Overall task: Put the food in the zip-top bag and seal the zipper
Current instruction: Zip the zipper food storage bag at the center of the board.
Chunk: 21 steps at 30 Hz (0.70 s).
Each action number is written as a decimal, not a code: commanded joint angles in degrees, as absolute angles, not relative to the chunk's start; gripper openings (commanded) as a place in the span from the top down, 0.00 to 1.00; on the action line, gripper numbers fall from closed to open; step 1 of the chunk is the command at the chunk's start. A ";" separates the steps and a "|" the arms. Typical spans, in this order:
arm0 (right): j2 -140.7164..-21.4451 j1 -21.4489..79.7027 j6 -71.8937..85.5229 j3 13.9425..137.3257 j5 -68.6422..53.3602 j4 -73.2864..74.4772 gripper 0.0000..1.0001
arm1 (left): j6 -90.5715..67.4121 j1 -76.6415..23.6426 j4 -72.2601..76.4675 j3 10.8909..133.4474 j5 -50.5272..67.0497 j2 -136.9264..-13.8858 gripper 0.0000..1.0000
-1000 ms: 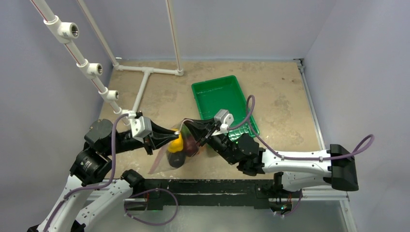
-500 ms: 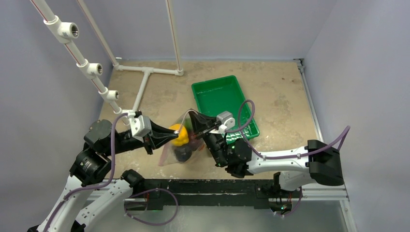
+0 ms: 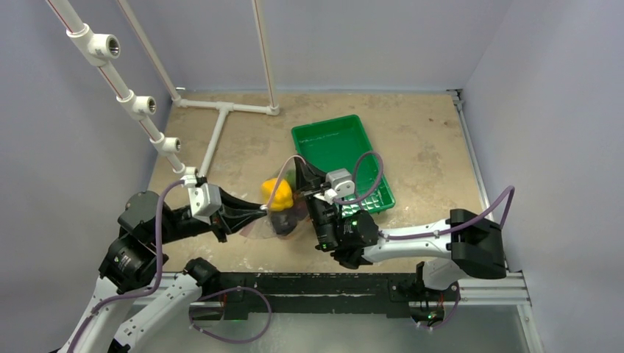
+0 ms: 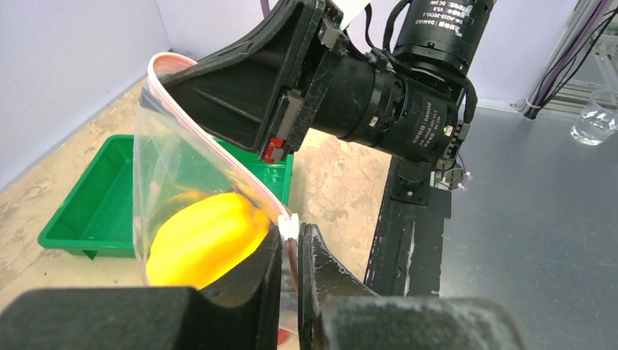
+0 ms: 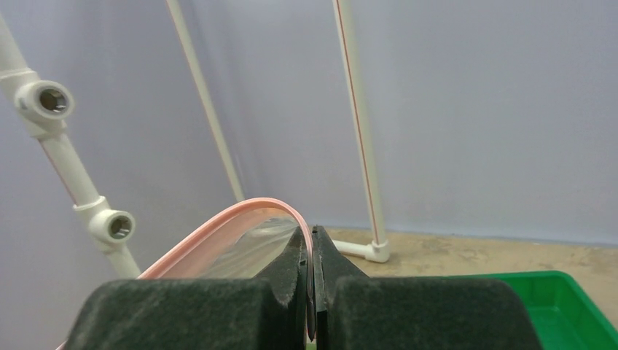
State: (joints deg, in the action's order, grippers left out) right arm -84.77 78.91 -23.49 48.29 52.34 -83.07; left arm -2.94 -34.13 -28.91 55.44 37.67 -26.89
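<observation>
The left gripper [image 4: 291, 246] was pressed together on the near end of the zipper [image 5: 262, 199]. Just ahead of its fingertips hung the zip-top bag [image 4: 178, 175], with the yellow pepper [image 4: 204, 237] inside. The zipper's long axis ran up and away to the right gripper [image 5: 311, 251], which pinched the far end. The strip bowed between them, so the mouth looked unsealed. Beyond both lay the green tray [image 4: 87, 211].

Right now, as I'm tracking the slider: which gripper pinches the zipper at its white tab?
The left gripper: the white tab sits at its fingertips. The right gripper pinches bare pink zipper, no tab visible.
</observation>
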 commanded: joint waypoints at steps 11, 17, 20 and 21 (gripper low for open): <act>-90.43 76.31 -49.69 55.73 61.40 -112.93 1.00 | -5.34 -35.06 -36.01 58.71 39.08 -22.76 1.00; -90.13 75.22 -50.38 56.58 61.10 -112.48 1.00 | -5.81 -35.06 -38.58 59.84 37.12 -21.68 1.00; -89.84 74.44 -50.79 56.79 61.00 -112.50 1.00 | -6.15 -35.00 -39.28 60.18 35.94 -21.23 1.00; -89.83 74.18 -50.80 56.78 61.00 -112.44 1.00 | -6.23 -34.99 -39.63 60.25 35.76 -21.11 1.00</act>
State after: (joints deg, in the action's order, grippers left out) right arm -91.64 77.19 -47.77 54.08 57.65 -85.36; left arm -3.95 -34.20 -37.82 57.23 33.47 -22.61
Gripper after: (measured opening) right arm 0.008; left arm 0.077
